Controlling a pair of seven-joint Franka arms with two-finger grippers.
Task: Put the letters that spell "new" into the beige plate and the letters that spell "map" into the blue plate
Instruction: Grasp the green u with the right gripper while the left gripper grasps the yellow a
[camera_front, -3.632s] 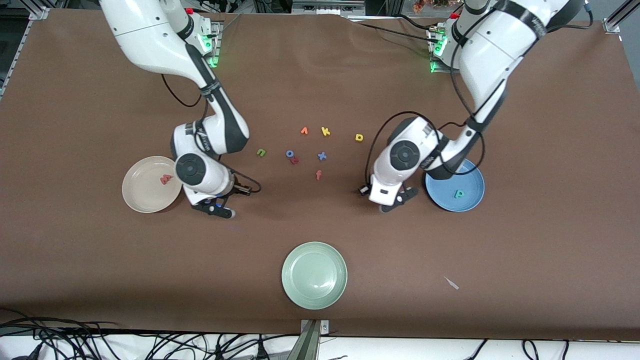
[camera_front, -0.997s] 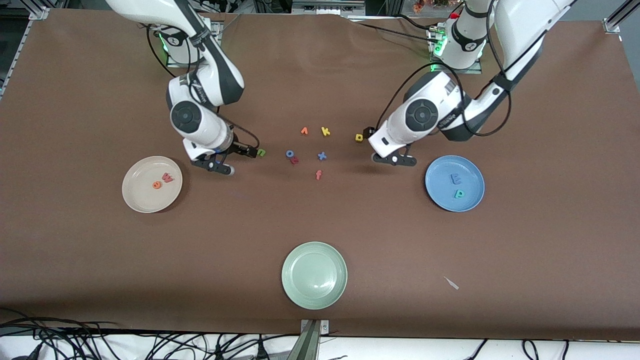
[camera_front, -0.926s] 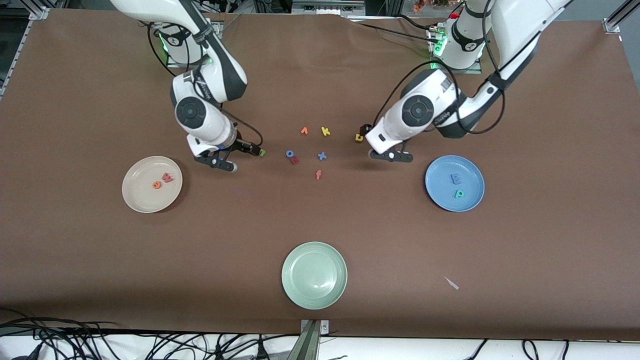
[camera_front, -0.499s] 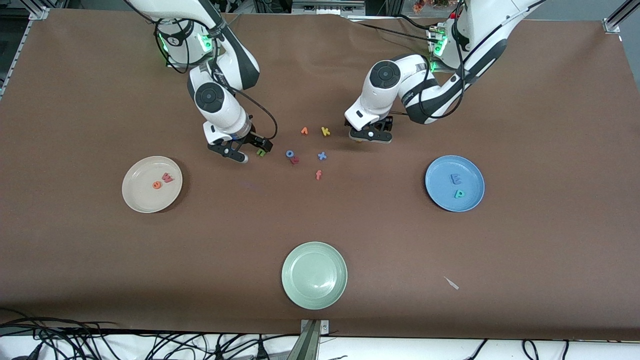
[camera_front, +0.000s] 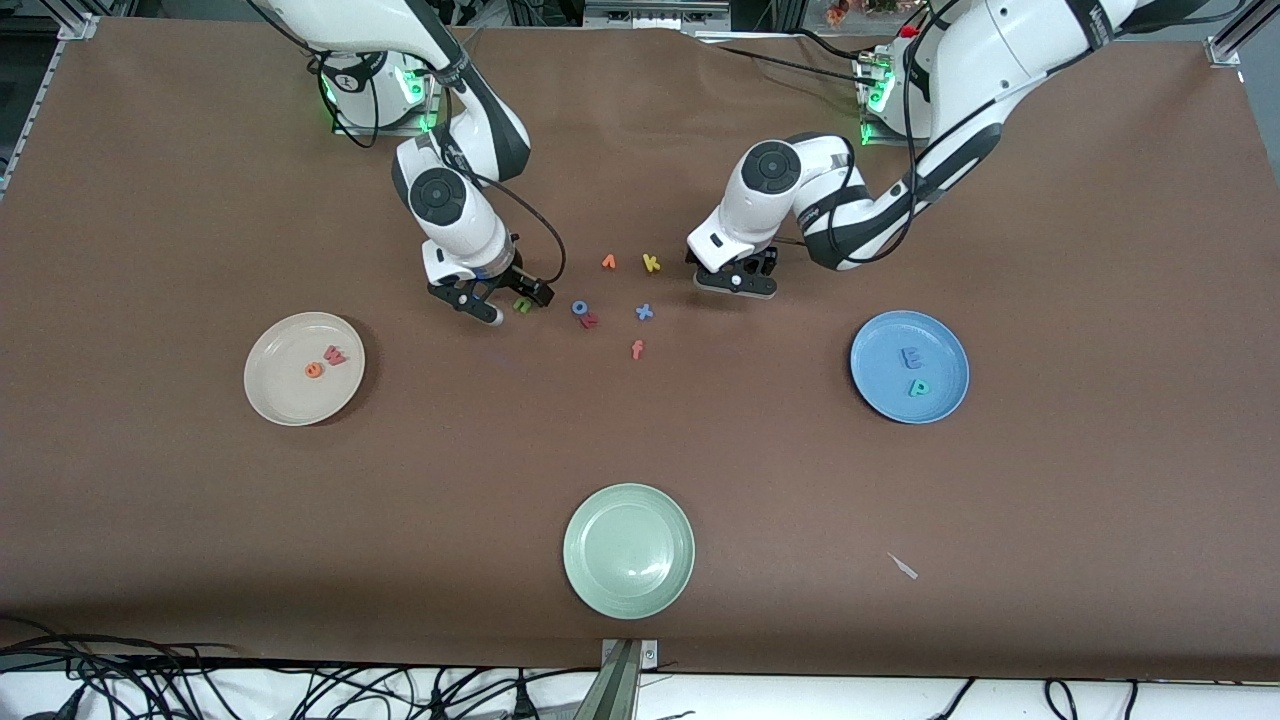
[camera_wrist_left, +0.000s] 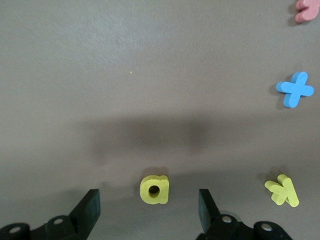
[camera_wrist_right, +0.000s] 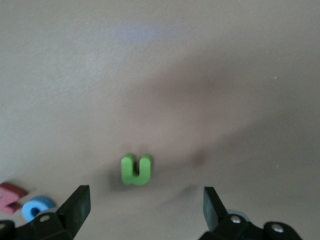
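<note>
My round cream plate (camera_front: 304, 369) holds the orange foam e (camera_front: 314, 370) and pinkish-red w (camera_front: 336, 355); my blue plate (camera_front: 909, 367) holds m (camera_front: 910, 357) and p (camera_front: 917, 387); my right gripper (camera_wrist_right: 142, 207) gapes empty over the green n (camera_wrist_right: 136, 169), my left gripper (camera_wrist_left: 149, 210) stands open and empty astride the yellow a (camera_wrist_left: 154, 189); both remain.

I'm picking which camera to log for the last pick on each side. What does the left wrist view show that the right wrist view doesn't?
Only the left wrist view shows the small yellow foam letter a lying between the open fingers of the left hand, plus the blue foam x and the yellow foam k.

Only the right wrist view shows the small green foam letter n between the open fingers of the right hand, plus a light blue foam ring letter.

Both share the brown table cover, each hand low over it, nothing gripped.
</note>
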